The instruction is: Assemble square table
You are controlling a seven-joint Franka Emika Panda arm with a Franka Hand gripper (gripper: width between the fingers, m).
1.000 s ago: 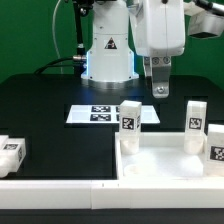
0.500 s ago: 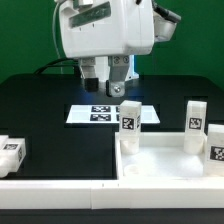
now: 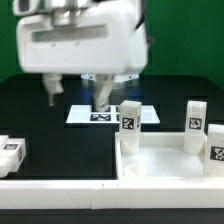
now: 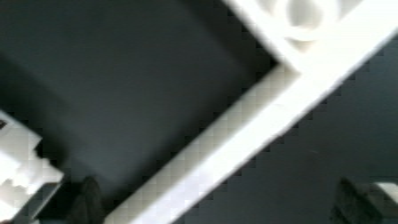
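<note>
At the exterior view's left edge a loose leg (image 3: 10, 154) lies on the black table (image 3: 40, 125), near the long white bar (image 3: 55, 186). Right of it hangs the gripper (image 3: 77, 100), blurred, its fingers (image 3: 102, 95) spread wide with nothing between them, in front of the marker board (image 3: 95, 116). Just beside it stands an upright leg (image 3: 130, 117) at a corner of the square table top (image 3: 165, 168). Two more legs (image 3: 195, 116) stand farther right. A green wall (image 3: 190, 40) lies behind.

The black table (image 3: 40, 110) carries the marker board (image 3: 82, 115) near centre, the square tabletop (image 3: 170, 186) at four o'clock, a loose leg (image 3: 10, 155) at eight, and a long white bar (image 3: 60, 187) at seven.
</note>
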